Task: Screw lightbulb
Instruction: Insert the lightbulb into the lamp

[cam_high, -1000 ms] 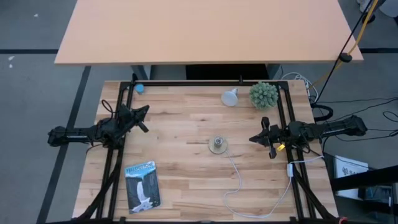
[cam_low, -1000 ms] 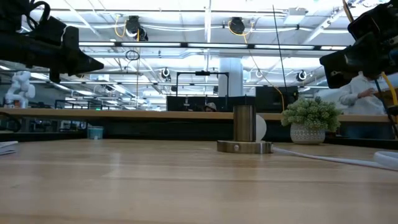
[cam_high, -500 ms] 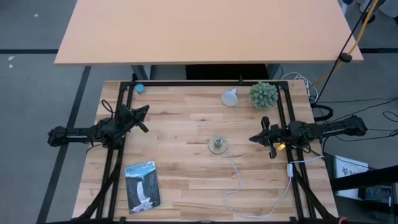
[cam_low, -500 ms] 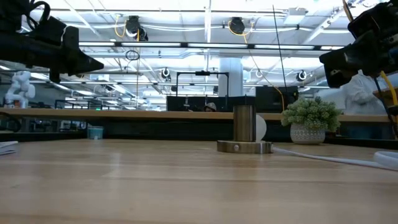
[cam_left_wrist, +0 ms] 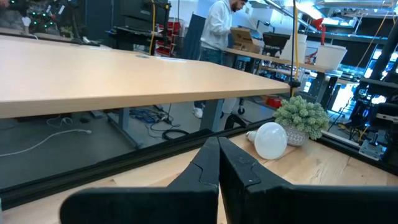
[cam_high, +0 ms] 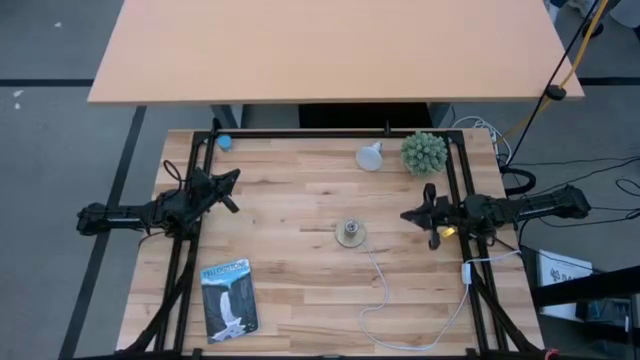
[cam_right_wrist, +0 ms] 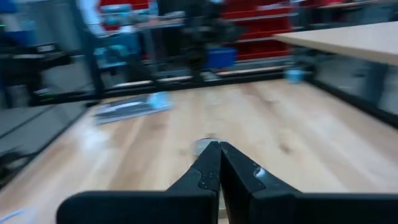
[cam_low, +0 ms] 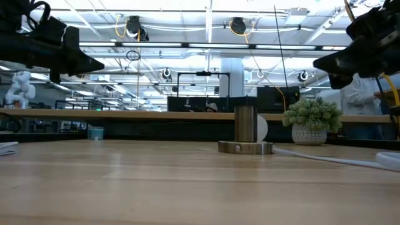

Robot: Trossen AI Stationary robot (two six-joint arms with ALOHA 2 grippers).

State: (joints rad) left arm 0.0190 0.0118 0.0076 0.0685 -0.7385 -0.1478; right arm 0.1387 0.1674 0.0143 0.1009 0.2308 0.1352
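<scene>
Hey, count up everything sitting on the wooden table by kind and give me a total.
lightbulb: 1
metal socket with white cord: 1
green spiky plant ball: 1
printed packet: 1
small blue object: 1
Total: 5

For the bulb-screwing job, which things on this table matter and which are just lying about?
Belong to the job:
- lightbulb, lying at the far edge beside the plant
- metal socket with its white cord, mid-table

Just lying about:
- green spiky plant
- booklet, near the front left
- small blue thing, far left corner
</scene>
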